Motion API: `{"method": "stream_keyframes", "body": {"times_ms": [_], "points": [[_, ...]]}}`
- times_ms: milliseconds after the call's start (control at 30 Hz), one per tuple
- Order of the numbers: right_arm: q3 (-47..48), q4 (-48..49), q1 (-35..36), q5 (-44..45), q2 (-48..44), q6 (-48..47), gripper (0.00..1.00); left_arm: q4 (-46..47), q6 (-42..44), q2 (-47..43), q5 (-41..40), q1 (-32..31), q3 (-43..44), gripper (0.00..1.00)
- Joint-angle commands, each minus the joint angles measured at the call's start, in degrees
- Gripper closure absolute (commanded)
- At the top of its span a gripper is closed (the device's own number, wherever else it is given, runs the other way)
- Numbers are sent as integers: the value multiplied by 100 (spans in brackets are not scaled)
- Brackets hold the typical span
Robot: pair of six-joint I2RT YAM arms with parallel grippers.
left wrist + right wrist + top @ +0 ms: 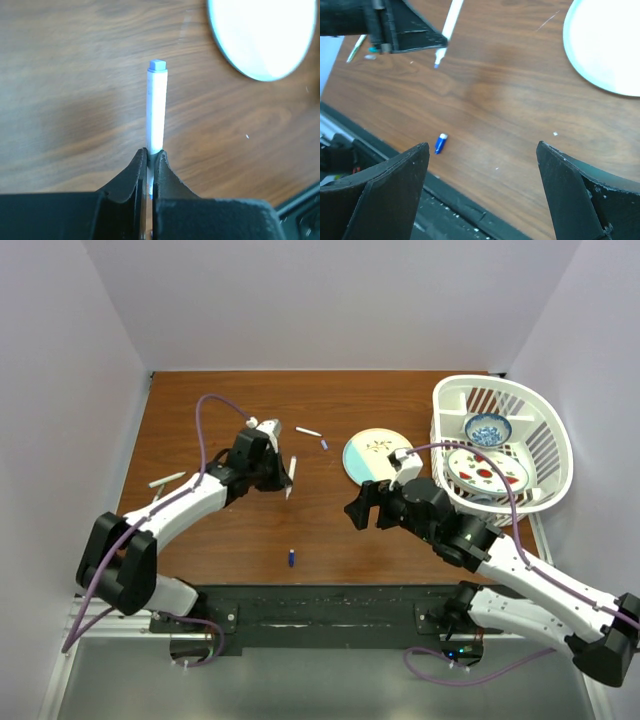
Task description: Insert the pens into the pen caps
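Note:
My left gripper [278, 468] is shut on a white pen [291, 477] and holds it above the table. In the left wrist view the pen [156, 107] sticks out from between the closed jaws of that gripper [151, 155]. A dark blue cap [291, 558] lies near the front edge and also shows in the right wrist view [440, 143]. My right gripper [360, 508] is open and empty, above and right of that cap [482, 185]. A second pen [308, 431] and another blue cap [324, 444] lie further back. A third pen [167, 479] lies at the far left. I cannot make out a green cap.
A pale round plate [375, 455] lies right of centre, also in the left wrist view [265, 35]. A white basket [545, 435] at the right holds a blue bowl [488, 428] and a patterned plate [487, 470]. The black front rail [330, 600] borders the table.

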Motion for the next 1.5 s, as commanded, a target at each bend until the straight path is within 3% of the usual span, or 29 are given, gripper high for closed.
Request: {"method": "stream_keyframes", "body": {"times_ms": [0, 167, 267, 300, 400, 467, 600, 700, 900, 1100, 1167, 1333, 1467], "points": [[-10, 353, -74, 155, -216, -250, 8, -379, 1240, 350, 873, -52, 534, 100], [-450, 432, -74, 338, -699, -205, 8, -1475, 2345, 983, 963, -334, 1378, 100], [-749, 773, -74, 523, -946, -661, 7, -2240, 3555, 1432, 1286, -413, 2090, 100], [-828, 932, -74, 358, -998, -1237, 7, -2383, 3840, 1476, 1513, -457, 2144, 100], [-1005, 1259, -74, 154, -1078, -2328, 7, -2288, 4729, 1021, 1989, -545, 1970, 100], [-935, 1311, -74, 180, -1061, -2526, 8, -2165, 5290, 505, 2645, -589, 1733, 100], [-1057, 1662, -74, -381, -947, -3445, 14, -2515, 5715, 106, 3632, -598, 1854, 100], [-1206, 2040, -56, -662, -789, -4454, 27, -2648, 5409, 184, 3968, -598, 2030, 100], [-733, 2261, 84, -57, -279, -6177, 27, -2560, 4389, 475, 4538, -598, 2075, 100], [-1231, 3086, 128, -1003, -726, -7980, 26, -1629, 2738, 27, 4908, -598, 1785, 100], [-1356, 3410, 128, -1085, -762, -8212, 29, -1383, 1956, -17, 5135, -598, 1627, 100], [-1497, 3307, 365, -1612, -832, -9064, 35, -1191, 1235, 132, 5980, -598, 1363, 100], [-1470, 3219, 673, -1262, -771, -9574, 37, -653, 767, -131, 6173, -598, 1064, 100]]}}
